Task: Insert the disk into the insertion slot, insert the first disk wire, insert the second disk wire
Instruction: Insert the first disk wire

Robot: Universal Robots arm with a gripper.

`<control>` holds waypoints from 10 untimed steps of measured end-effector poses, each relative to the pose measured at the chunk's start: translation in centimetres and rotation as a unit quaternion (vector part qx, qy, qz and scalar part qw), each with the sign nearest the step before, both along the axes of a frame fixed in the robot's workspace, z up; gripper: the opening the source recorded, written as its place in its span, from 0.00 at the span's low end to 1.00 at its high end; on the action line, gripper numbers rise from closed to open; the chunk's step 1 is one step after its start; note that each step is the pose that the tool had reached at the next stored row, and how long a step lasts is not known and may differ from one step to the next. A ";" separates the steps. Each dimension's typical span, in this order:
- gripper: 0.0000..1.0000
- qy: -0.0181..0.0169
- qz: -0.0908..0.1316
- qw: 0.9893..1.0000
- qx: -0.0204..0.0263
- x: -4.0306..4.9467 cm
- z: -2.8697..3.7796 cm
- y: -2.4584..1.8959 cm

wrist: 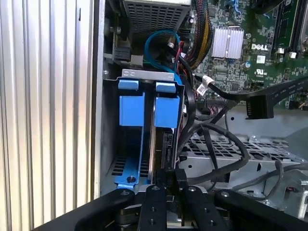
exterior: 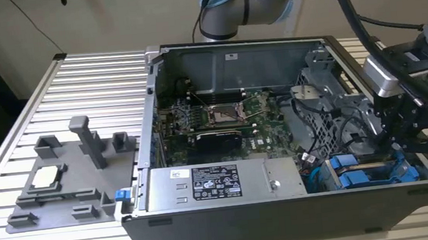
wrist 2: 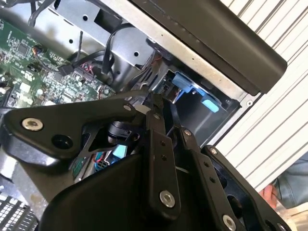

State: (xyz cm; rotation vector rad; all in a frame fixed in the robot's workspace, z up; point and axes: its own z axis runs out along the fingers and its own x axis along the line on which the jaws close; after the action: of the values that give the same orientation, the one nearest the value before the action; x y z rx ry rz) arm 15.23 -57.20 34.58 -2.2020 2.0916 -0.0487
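The disk (wrist: 167, 144) stands on edge in the insertion slot of the metal drive cage (wrist: 144, 74), its blue carrier tab (wrist: 166, 109) beside a second blue carrier (wrist: 131, 108). In the exterior view the blue carriers (exterior: 357, 172) sit at the case's near corner on the exterior view's right. My gripper (wrist: 171, 185) is lowered right at the disk's exposed end, shut on the small black connector (wrist: 172, 174) of a disk wire. Its dark fingers (wrist 2: 155, 125) meet at the gripper (wrist 2: 154, 102) tip over the cage. Another flat black connector (wrist: 260, 106) hangs loose on its cable nearby.
The open computer case (exterior: 285, 218) lies on a slatted metal table (exterior: 79, 85). The motherboard (exterior: 222, 116), the power supply (exterior: 212, 184) and loose black cables (wrist: 226, 144) crowd the cage. A grey fixture (exterior: 63, 174) rests at the exterior view's left. A person's hand (wrist 2: 268, 195) shows beside the table.
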 end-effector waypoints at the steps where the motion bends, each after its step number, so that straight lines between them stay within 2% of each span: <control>1: 0.19 0.000 -0.004 1.000 0.000 0.02 -0.06 0.00; 5: 0.19 0.000 -0.027 1.000 0.000 0.05 -0.30 0.00; 10: 0.19 0.000 -0.035 0.999 0.000 0.06 -0.41 0.02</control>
State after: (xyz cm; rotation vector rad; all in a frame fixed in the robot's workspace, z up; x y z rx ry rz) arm 15.29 -57.19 34.18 -2.1275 2.1686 -0.0541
